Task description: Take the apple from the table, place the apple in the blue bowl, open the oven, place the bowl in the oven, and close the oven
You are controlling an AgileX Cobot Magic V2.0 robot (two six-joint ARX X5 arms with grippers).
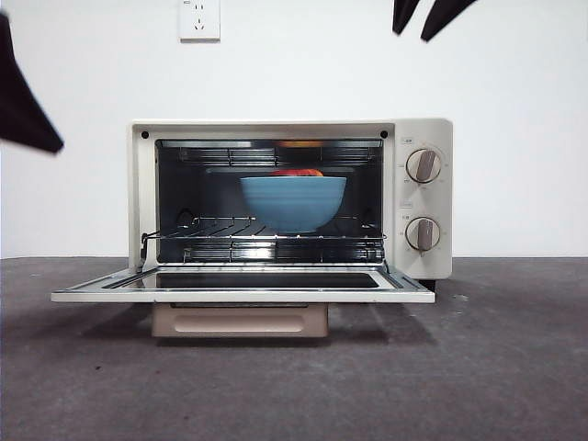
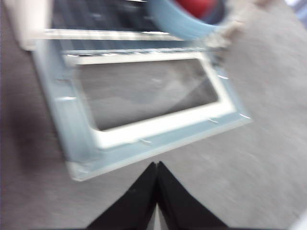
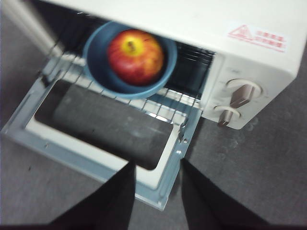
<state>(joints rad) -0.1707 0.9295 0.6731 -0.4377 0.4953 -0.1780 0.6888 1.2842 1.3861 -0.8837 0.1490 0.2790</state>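
The cream oven (image 1: pixel 423 138) stands on the dark grey table (image 1: pixel 496 367) with its door (image 1: pixel 243 289) folded down flat. On the wire rack (image 1: pixel 276 241) inside sits the blue bowl (image 1: pixel 294 204) with the red apple (image 3: pixel 135 56) in it. From above the door's front edge, my right gripper (image 3: pixel 158 165) looks down at the bowl (image 3: pixel 163 76), open and empty. My left gripper (image 2: pixel 157 165) hovers in front of the open door (image 2: pixel 144 136), shut on nothing. In the front view both arms show only as black tips at the top corners.
Two round knobs (image 1: pixel 424 165) sit on the oven's right panel. A white wall with a socket (image 1: pixel 199 18) stands behind. The lowered door reaches out over the table in front of the oven.
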